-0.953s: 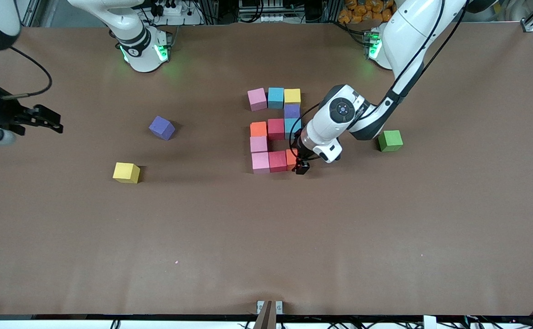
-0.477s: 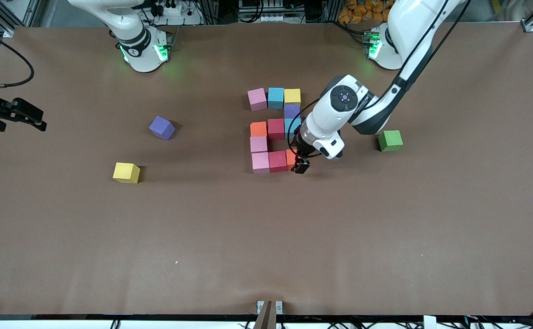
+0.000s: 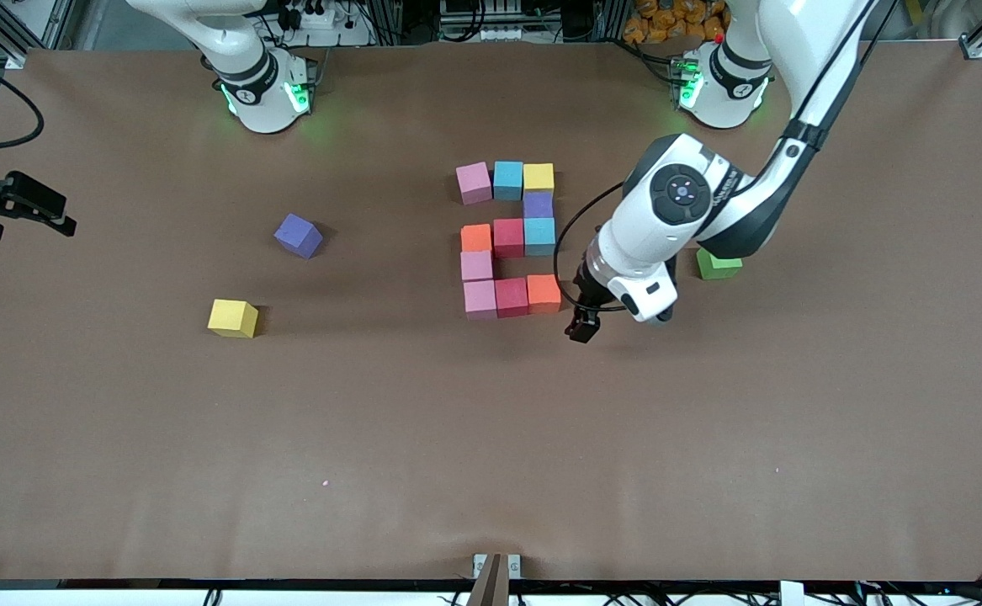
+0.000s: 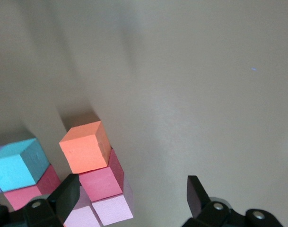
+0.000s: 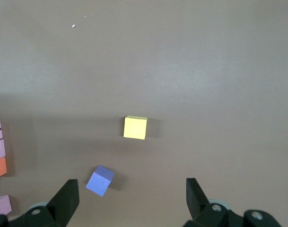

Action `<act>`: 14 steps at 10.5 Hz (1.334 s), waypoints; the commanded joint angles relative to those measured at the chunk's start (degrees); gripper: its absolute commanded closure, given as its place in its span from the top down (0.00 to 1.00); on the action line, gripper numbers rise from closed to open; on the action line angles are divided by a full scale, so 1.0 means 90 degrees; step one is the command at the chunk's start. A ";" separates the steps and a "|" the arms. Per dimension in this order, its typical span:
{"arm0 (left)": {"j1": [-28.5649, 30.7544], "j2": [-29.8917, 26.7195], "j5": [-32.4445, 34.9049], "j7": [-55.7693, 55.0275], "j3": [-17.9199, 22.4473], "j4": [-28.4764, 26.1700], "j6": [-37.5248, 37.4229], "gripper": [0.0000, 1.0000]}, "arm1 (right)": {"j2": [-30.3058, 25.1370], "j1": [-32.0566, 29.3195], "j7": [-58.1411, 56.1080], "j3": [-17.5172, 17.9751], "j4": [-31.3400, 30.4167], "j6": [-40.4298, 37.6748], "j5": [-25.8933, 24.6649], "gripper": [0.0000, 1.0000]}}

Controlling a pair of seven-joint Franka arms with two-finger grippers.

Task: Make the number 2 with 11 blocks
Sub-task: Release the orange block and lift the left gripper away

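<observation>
The blocks lie touching as a blocky number 2 [image 3: 508, 237] mid-table. Its top row is pink [image 3: 474, 183], cyan [image 3: 508, 179] and yellow [image 3: 538, 177], with purple [image 3: 538, 204] below the yellow. The middle row is orange, red and cyan; one pink links it to the bottom row of pink, red [image 3: 512, 296] and orange [image 3: 544, 293]. My left gripper [image 3: 583, 326] is open and empty, just off the bottom orange cube [image 4: 84, 146] toward the left arm's end. It shows in the left wrist view [image 4: 132, 185]. My right gripper [image 3: 51, 210] is open and empty at the right arm's table end.
A loose purple cube [image 3: 298, 235] and a loose yellow cube [image 3: 233, 318] lie toward the right arm's end; both show in the right wrist view, yellow [image 5: 135, 127] and purple [image 5: 100, 180]. A green cube [image 3: 718, 264] sits partly under the left arm.
My left gripper has drawn away from the bottom orange cube toward the left arm's end, leaving the cube in the row. My right gripper has risen a little.
</observation>
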 commanded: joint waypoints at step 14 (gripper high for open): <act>0.1504 -0.1503 0.0404 0.8888 0.1043 0.1293 -0.3364 1.00 | 0.0085 -0.0133 -0.0122 0.0235 0.0110 -0.0223 -0.0356 1.00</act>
